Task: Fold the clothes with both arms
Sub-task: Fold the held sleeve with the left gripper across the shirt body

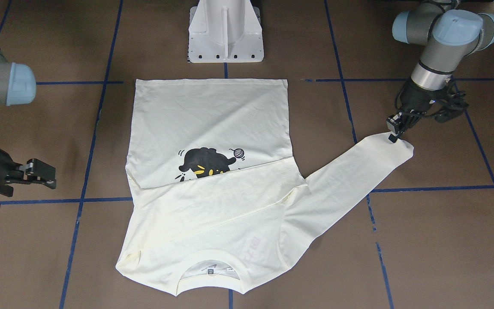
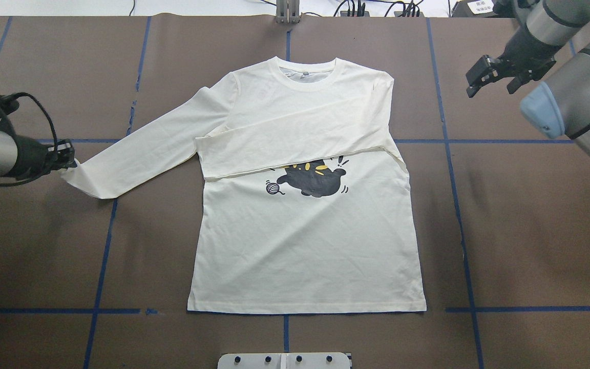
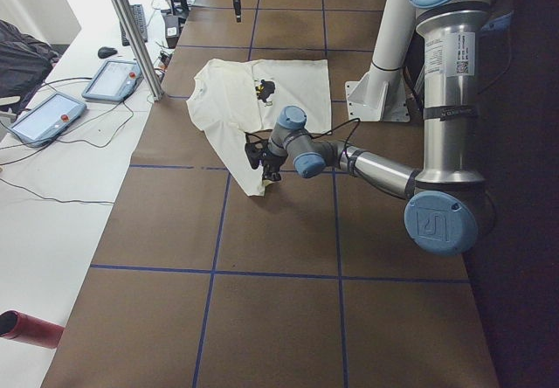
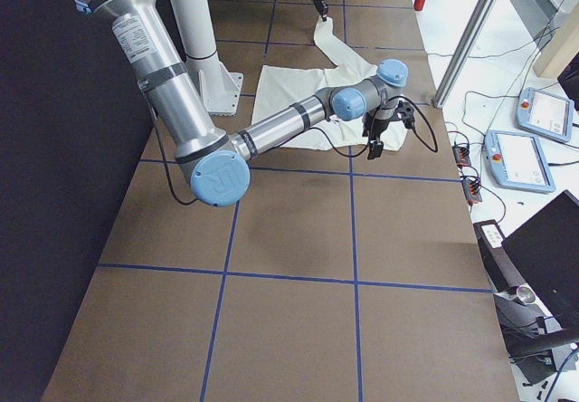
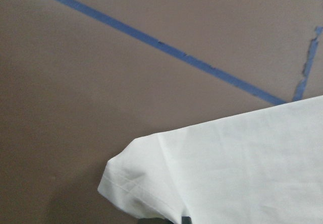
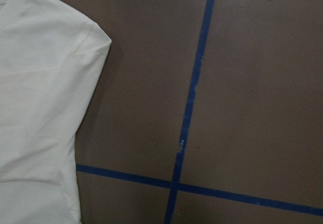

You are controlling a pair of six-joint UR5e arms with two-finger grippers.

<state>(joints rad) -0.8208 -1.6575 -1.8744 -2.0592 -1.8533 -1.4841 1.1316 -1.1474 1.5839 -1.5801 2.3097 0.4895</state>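
Two arms, one shirt (image 2: 305,246). It lies flat and print side up at mid-table (image 2: 530,230), collar away from the robot. One sleeve is folded across the chest, partly covering the cat print (image 2: 315,179). The other sleeve (image 2: 141,148) is stretched out flat toward the robot's left.

Left gripper (image 1: 394,134): pinched on that sleeve's cuff (image 5: 136,178), right at the edge. Right gripper (image 1: 49,175): fingers spread wide, holding nothing, apart from the shirt beside its far shoulder.

Risks, as judged:
- The bite on the cuff looks shallow, so the cloth may slip out mid-swing and the sleeve land short.
- Dragging low instead of lifting could pull the body askew or disturb the folded sleeve.
- Grabbing one cuff layer only could twist the sleeve.
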